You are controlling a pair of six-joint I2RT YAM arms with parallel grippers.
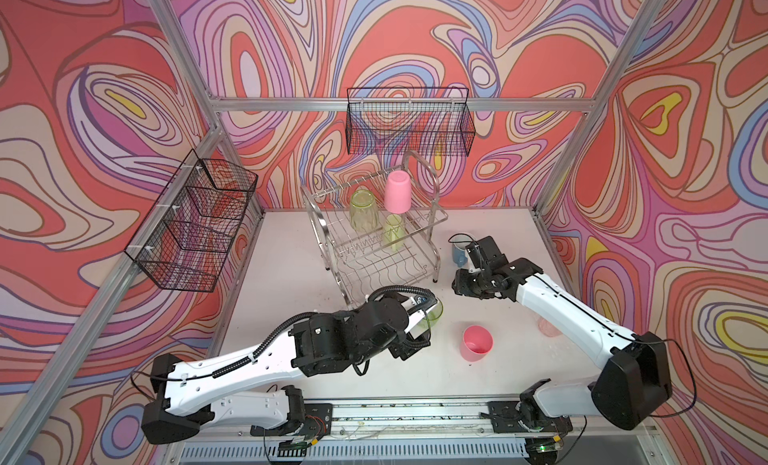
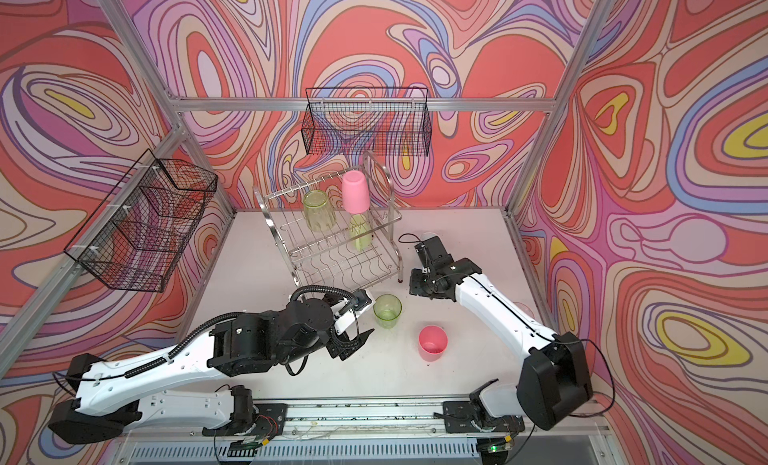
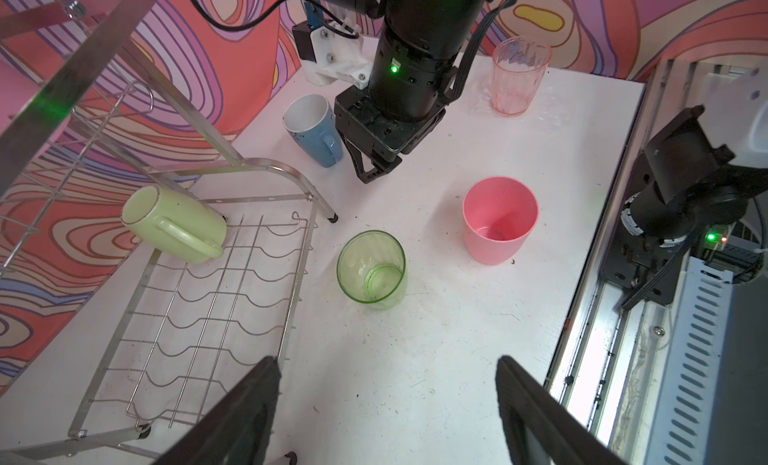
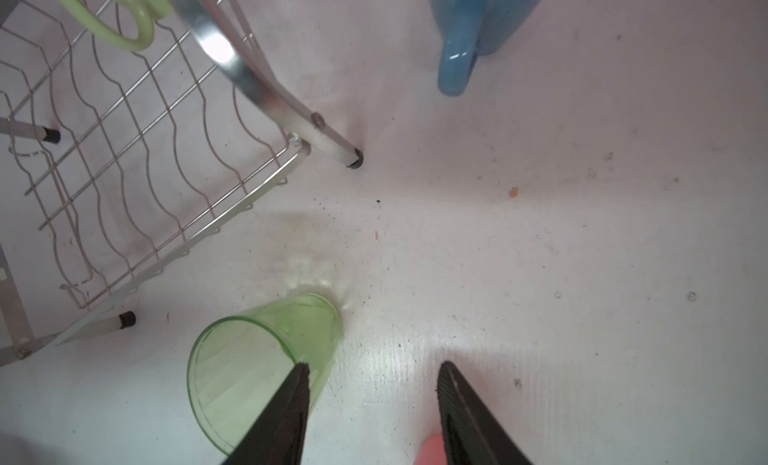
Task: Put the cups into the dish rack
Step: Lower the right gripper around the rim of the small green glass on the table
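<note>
Left gripper: jaws wide, empty. Clear green cup stands upright on the table just ahead, untouched. Pink tumbler is nearby. Right gripper: jaws partly apart, empty, near blue mug. Dish rack stands beyond.

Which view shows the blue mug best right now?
Left wrist: the blue mug shows whole, rim and handle included. Right wrist crops it to handle and part body; the top right view hides most behind the right arm.

An inverted pink tumbler tops the dish rack; a clear green cup and an upright pink tumbler stand on the table.
</note>
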